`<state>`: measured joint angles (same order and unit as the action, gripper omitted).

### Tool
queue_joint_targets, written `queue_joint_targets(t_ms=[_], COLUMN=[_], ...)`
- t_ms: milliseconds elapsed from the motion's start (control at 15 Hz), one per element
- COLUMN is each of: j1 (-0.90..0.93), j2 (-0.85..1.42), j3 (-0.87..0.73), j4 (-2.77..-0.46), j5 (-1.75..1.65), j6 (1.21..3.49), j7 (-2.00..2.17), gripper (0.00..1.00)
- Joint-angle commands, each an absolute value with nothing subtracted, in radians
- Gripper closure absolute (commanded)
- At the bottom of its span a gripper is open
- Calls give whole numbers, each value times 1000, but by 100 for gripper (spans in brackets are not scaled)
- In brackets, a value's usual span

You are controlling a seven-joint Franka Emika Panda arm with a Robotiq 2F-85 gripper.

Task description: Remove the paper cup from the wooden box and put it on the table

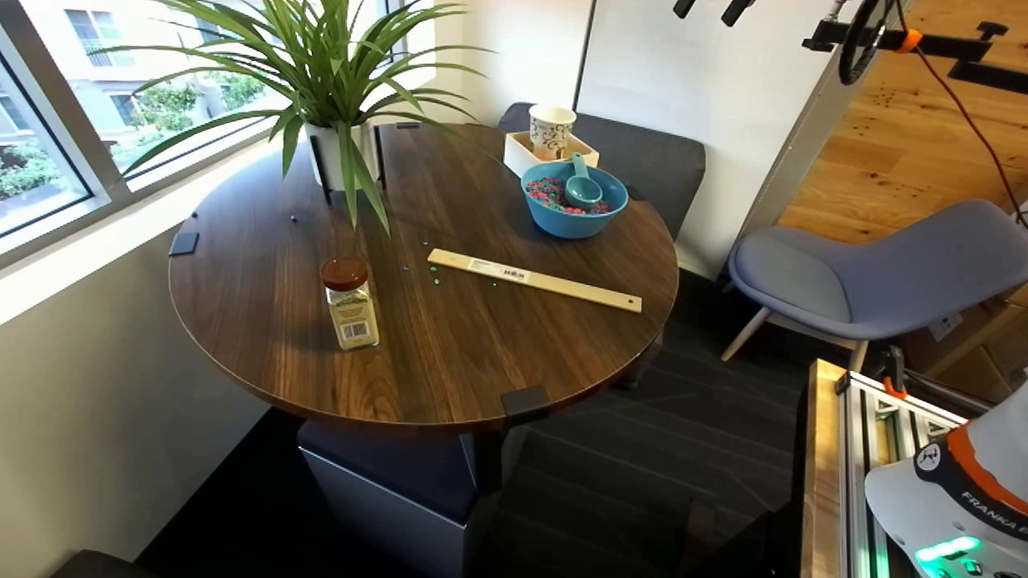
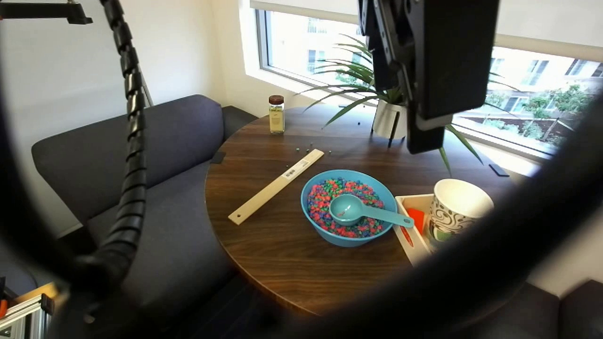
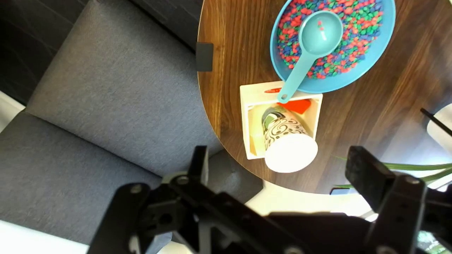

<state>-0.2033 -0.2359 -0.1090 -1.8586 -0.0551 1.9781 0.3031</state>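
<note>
In an exterior view, the white robot arm carries the letters "FRANKA E", and the rest is cut off. The clear jar with brown lid has a label with a barcode, but its words are too small to read; a barcode sticker is also on the flat wooden strip. The paper cup stands in the wooden box on the round table; it is whitish, wider at the rim, with dark curly lines and a green patch low on its side. The box is pale, with low walls and a red mark on one wall. Just beside it is the smooth blue bowl, holding small red, green and blue grains and a plain blue scoop. The table shows dark brown wood grain. In the wrist view, the claw has its two fingers spread wide apart.
</note>
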Motion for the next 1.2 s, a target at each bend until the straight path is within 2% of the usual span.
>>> queue_joint_targets(t_ms=[0,533,867,1133], j1=[-183,-180,-202,-194], j2=[-126,247,324,351], j3=[-106,-144,-141,-162], j4=[-1771,-1451,-1423,-1434], j5=[-31,29,154,104], j6=[2017,1964,1915,1895], j7=[351,379,301,322], gripper=[0,0,0,0])
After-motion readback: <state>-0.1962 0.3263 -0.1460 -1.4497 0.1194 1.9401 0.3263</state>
